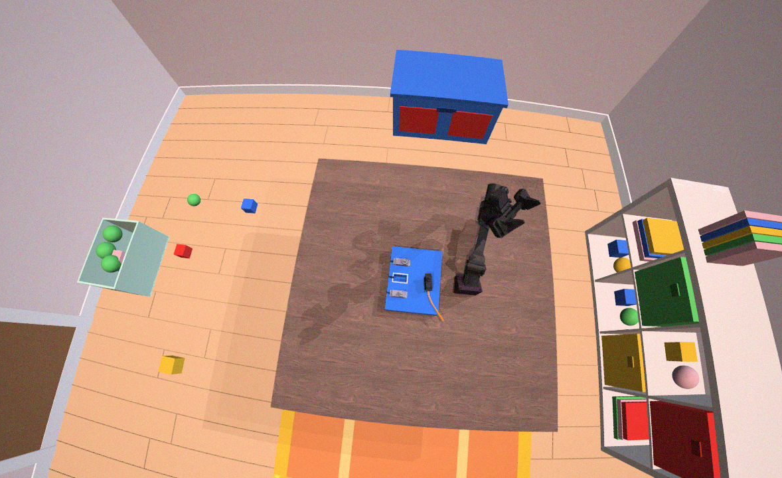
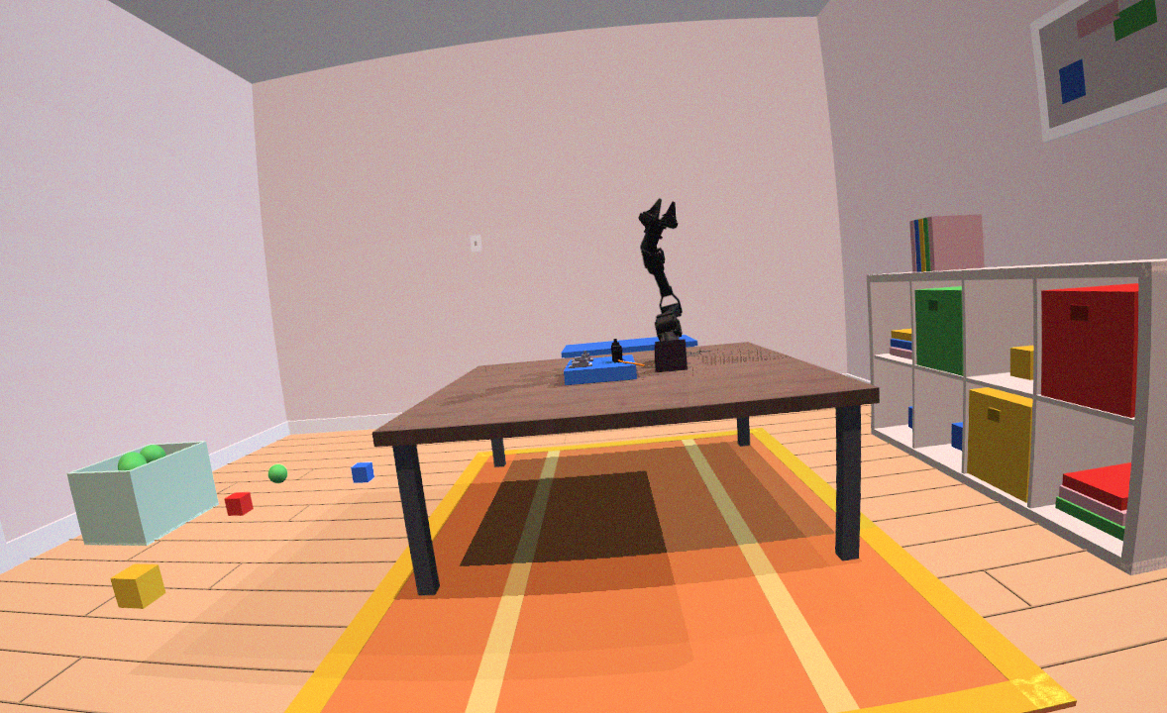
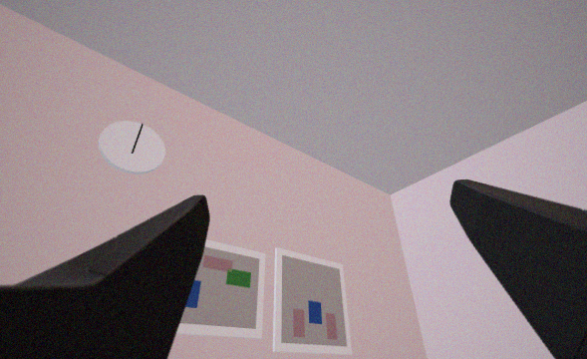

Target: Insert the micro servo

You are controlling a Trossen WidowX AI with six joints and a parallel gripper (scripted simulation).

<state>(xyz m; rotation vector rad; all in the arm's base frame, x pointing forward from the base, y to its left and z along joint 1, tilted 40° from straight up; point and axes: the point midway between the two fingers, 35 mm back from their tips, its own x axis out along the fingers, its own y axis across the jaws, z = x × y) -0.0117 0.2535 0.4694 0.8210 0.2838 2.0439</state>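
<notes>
- The gripper (image 2: 660,210) is reared high above the table (image 1: 346,368), pointing upward and away from the work; its fingers are spread wide with nothing but wall and ceiling between them — it carries nothing.
- The micro servo (image 1: 428,280) stands far below and behind the jaws, upright on the blue deck (image 1: 417,300), on the deck edge nearest the arm's base. It is not in the marked pocket (image 1: 400,277), which lies just beyond it, white-outlined, between two servos already seated.
- Its orange cable (image 1: 435,307) trails off the deck's corner onto the table.
- In the exterior view the servo (image 2: 616,350) looks taller than wide, so its long axis seems vertical, the top end up; the shaft and ears are too small to make out.
- Judged as a small plastic block: light, stiff, smooth-sided, easy to tip. The limp cable will drag and may twist it.
- Best hold, I judge — across the flat body sides below the ears, jaws coming straight down, clear of shaft and cable.
</notes>
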